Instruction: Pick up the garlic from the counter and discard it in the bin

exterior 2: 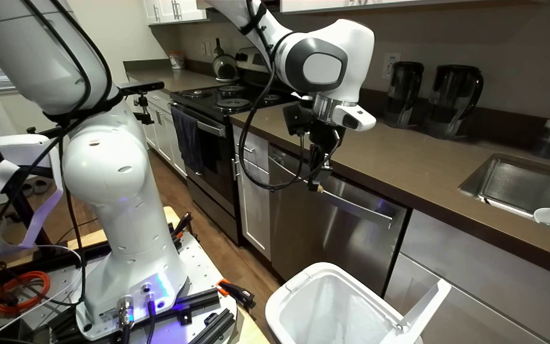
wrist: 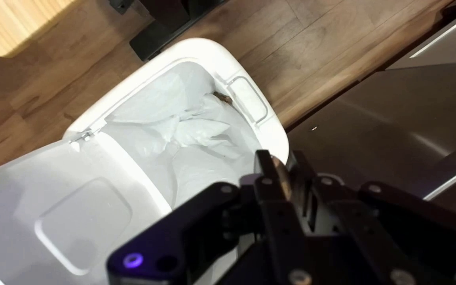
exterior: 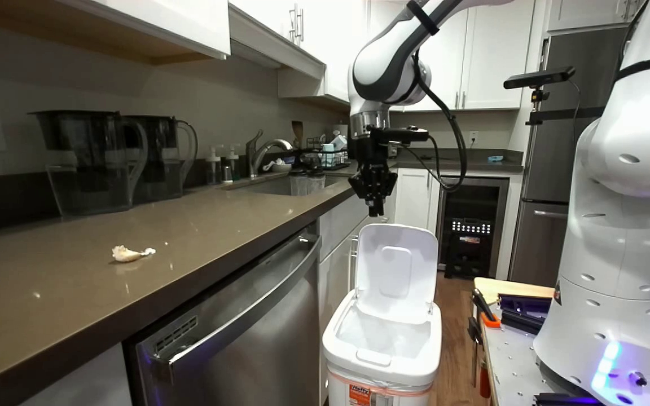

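A small cream garlic piece with a white bit beside it lies on the dark counter. The gripper points down, higher than the white bin, whose lid stands raised. In the wrist view the jaws are shut on a narrow tan garlic piece, mostly hidden by the finger. Its tip also shows below the gripper in an exterior view. Seen from the wrist, the fingertips overlap the rim of the bin, with its white liner to their left.
A steel dishwasher with a bar handle fronts the counter beside the bin. Two water pitchers stand at the wall. A sink lies farther along. A brown scrap sits inside the bin. The robot's table is opposite.
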`<act>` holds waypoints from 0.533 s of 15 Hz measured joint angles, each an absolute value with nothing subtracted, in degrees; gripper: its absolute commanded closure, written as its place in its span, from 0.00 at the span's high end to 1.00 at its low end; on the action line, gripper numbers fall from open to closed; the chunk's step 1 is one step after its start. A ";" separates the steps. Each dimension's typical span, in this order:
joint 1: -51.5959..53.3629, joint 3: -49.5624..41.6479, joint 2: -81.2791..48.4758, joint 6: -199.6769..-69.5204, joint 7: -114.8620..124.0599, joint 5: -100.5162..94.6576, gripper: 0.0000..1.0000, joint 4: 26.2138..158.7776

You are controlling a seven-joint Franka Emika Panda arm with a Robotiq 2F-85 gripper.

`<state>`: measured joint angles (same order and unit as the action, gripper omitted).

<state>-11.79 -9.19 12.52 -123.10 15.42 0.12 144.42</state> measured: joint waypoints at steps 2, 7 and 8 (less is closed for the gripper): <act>-11.86 -9.17 12.52 -123.04 17.38 -1.30 0.07 144.43; -11.86 -8.64 12.68 -121.96 21.29 -3.53 0.07 144.39; -11.86 -8.47 12.78 -121.51 22.05 -3.87 0.07 144.33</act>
